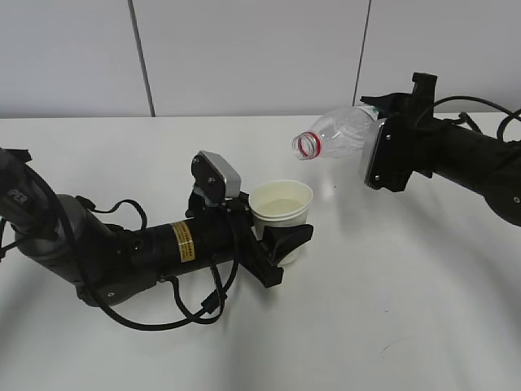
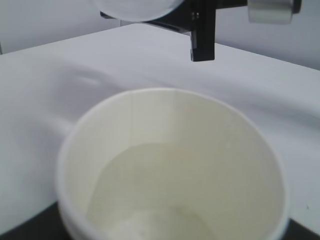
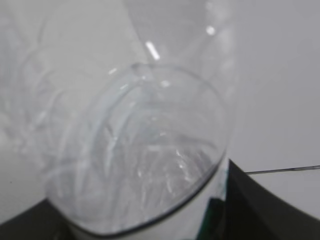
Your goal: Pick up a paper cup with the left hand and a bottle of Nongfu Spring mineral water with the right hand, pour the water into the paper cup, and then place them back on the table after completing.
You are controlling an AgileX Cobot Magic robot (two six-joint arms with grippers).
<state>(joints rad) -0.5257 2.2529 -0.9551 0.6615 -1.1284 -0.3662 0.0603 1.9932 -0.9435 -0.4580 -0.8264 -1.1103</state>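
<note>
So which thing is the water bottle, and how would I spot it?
Look at the white table, then at the black arm on the right side. Its right gripper holds the bottle tipped sideways in the air, above and right of the paper cup. It is see-through, with a red ring around its open mouth.

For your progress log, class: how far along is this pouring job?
Done: water lies in the cup, and the bottle looks emptied. In hand: left hand holds the cup; right hand holds the bottle, tilted, mouth beside the cup. Left: set both on the table.
</note>
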